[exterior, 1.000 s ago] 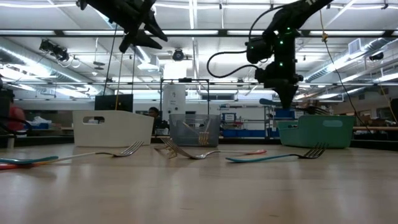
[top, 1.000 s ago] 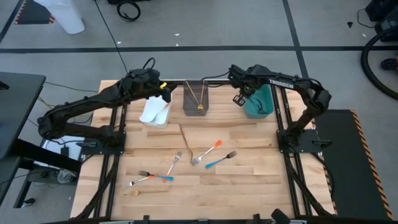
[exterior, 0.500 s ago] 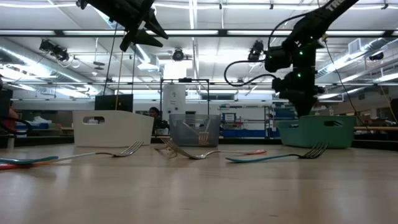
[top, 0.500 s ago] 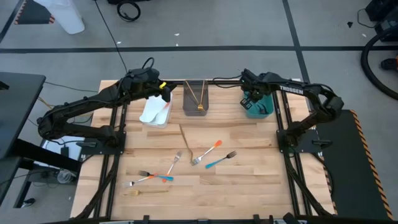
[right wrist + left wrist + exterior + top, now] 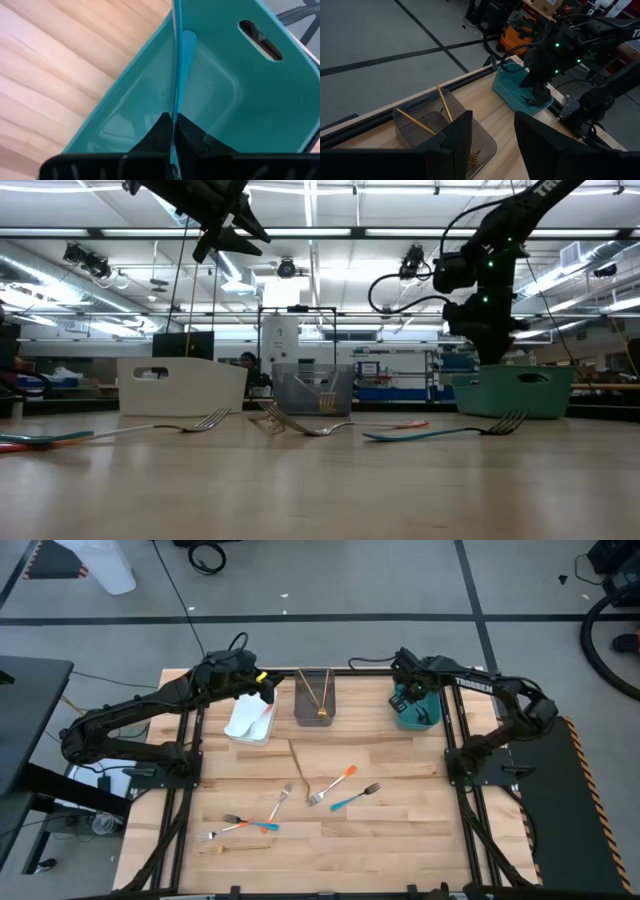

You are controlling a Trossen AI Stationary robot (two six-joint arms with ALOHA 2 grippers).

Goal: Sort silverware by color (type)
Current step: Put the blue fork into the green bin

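Left gripper (image 5: 262, 683) hangs high over the white bin (image 5: 249, 720) at the table's far edge, fingers apart with nothing between them per the left wrist view. White bin holds orange-handled pieces (image 5: 262, 713). Next along the far edge, the grey bin (image 5: 314, 698) has gold utensils (image 5: 427, 117) leaning inside. Loose silverware on the bare wood: near the front-left corner a plain gold fork (image 5: 232, 849), above it an orange-handled fork (image 5: 228, 830) and a short blue-handled piece (image 5: 262, 827), all close together; a silver fork (image 5: 280, 801) toward mid-table; then an orange-handled fork (image 5: 335, 783) and a blue-handled fork (image 5: 355, 797) side by side near centre. Right gripper (image 5: 404, 694) sits down in the teal bin (image 5: 424, 712) at the far-right part of the table, jaws closed on a blue-handled utensil (image 5: 175, 60) that runs straight out into the bin, its tip over the bin floor. Right arm link reads "TROSSEN" in white on the high view. Low view: blue fork (image 5: 445, 430) lies flat in front of the teal bin (image 5: 515, 392).
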